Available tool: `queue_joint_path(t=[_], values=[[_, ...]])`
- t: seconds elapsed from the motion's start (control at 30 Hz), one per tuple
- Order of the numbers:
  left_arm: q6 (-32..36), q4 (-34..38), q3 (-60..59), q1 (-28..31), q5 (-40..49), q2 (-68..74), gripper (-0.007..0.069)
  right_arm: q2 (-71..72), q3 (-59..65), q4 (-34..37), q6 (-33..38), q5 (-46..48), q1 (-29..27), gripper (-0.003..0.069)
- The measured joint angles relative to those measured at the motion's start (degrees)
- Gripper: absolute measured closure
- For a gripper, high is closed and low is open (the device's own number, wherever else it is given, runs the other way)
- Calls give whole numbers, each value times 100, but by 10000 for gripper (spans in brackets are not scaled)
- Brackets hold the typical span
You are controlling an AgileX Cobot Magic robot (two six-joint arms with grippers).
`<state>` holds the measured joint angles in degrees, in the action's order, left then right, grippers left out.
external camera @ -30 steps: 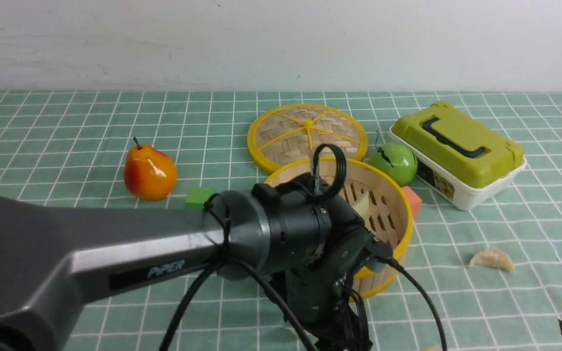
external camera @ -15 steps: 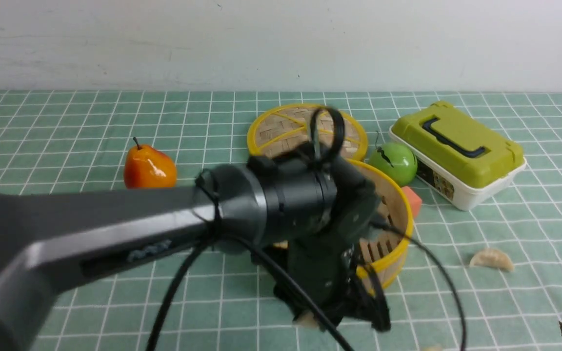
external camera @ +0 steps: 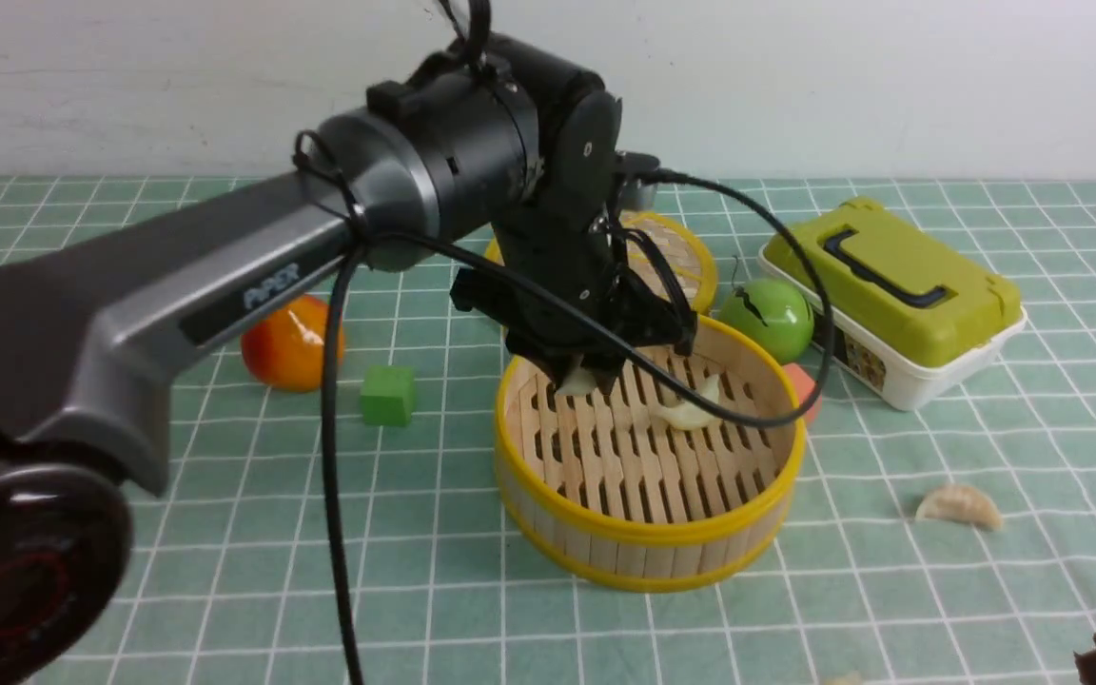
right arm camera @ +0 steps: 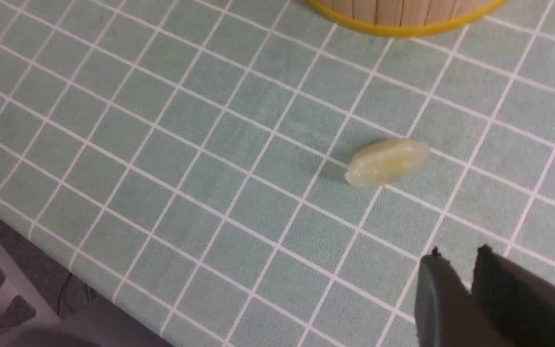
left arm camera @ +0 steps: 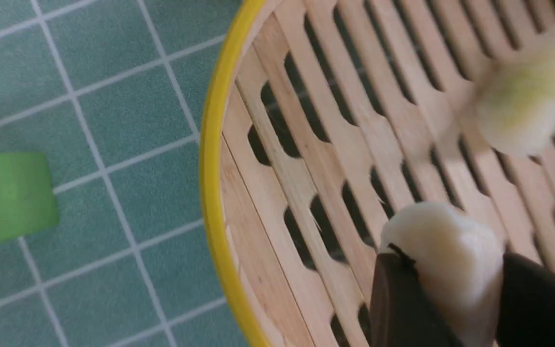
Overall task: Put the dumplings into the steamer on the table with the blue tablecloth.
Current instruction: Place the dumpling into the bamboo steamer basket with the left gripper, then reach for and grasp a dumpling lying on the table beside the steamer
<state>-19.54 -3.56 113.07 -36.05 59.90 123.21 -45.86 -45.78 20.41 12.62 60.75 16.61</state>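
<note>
Teal gridded surface (external camera: 129,571): carries everything, low and flat for picking.
Bamboo steamer (external camera: 643,533): open-topped; resting dumpling (external camera: 691,411) inside.
Left hand (external camera: 594,371): pinching held dumpling (left arm camera: 446,260) above the slats, seemingly to release it.
Right hand (right arm camera: 465,279): nearly closed, empty, near stray dumpling (right arm camera: 386,161).

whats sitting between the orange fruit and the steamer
A green cube sits on the cloth between the orange fruit and the steamer, touching neither. The front view shows it.
</note>
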Motion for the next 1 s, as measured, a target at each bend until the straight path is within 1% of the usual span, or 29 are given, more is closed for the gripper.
queue_joint_path(t=[0.13,0.23,0.27,0.33,0.43,0.5,0.6,0.7,0.73,0.77,0.8,0.87,0.9,0.97,1.0], values=[[-5,5,255,45,-159,560,389,-356,0,-30,-171,0,0,550],[-5,14,389,45,-215,813,370,-581,0,-35,-321,0,0,547],[-5,28,419,45,-241,891,333,-675,0,-37,-403,0,0,546],[-5,33,447,45,-253,935,288,-762,0,-37,-476,-5,0,545],[-5,21,531,45,-174,911,195,-907,0,-127,-613,-32,0,545],[25,15,683,45,73,831,165,-1043,0,-218,-715,-44,5,545],[288,11,947,45,524,587,153,-1331,0,-348,-850,-79,112,545],[574,62,1106,45,934,133,171,-1785,0,-490,-1033,-284,584,542],[665,143,1128,45,1009,-28,187,-1923,0,-573,-1152,-395,758,541],[768,271,1134,45,1060,-316,212,-2145,0,-787,-1364,-640,1065,540],[817,356,1121,45,1087,-450,232,-2300,0,-912,-1550,-757,1188,538],[968,634,979,49,1105,-939,295,-2714,0,-1353,-2217,-1114,1473,522],[1023,731,880,49,1106,-1199,326,-2884,0,-1572,-2531,-1224,1527,510],[1126,910,541,49,1131,-1736,403,-3289,0,-1936,-3241,-1435,1585,463],[1168,954,273,49,1131,-2070,449,-3540,0,-2108,-3556,-1544,1596,419]])
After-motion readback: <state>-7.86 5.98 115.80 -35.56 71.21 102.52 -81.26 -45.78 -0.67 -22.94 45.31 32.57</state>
